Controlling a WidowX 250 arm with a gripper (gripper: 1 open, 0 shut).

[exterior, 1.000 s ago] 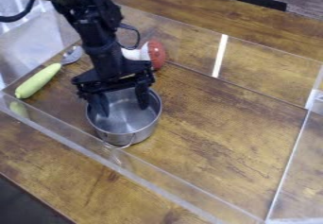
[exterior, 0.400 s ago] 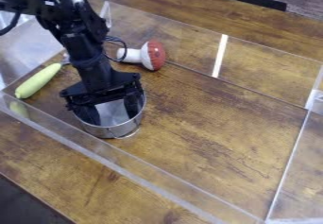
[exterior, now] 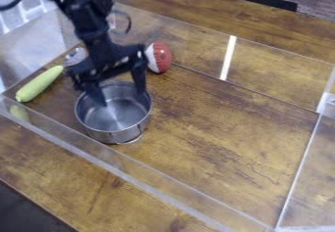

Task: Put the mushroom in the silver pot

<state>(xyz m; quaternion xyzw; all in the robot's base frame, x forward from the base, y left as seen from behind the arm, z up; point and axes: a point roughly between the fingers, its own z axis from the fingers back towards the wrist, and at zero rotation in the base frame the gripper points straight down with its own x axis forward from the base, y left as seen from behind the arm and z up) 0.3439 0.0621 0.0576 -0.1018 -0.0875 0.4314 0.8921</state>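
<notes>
A: What is the silver pot (exterior: 114, 116) like?

B: Round, shiny steel, straight walls, a small loop handle at the near rim. As far as its inside shows, it holds nothing.

A: And the mushroom (exterior: 156, 57)?

B: A rounded red cap, lying on its side on the wooden table (exterior: 222, 118) behind the pot, partly hidden by the arm. It is outside the pot and apart from it.

A: The gripper (exterior: 108, 83)?

B: Black, pointing down over the pot's rim, fingers spread wide, nothing between them.

A: Anything else?

B: A metal spoon-like utensil with a thick yellow-green handle at the left, and a clear plastic wall (exterior: 157, 182) around the work area. No writing is legible.
</notes>
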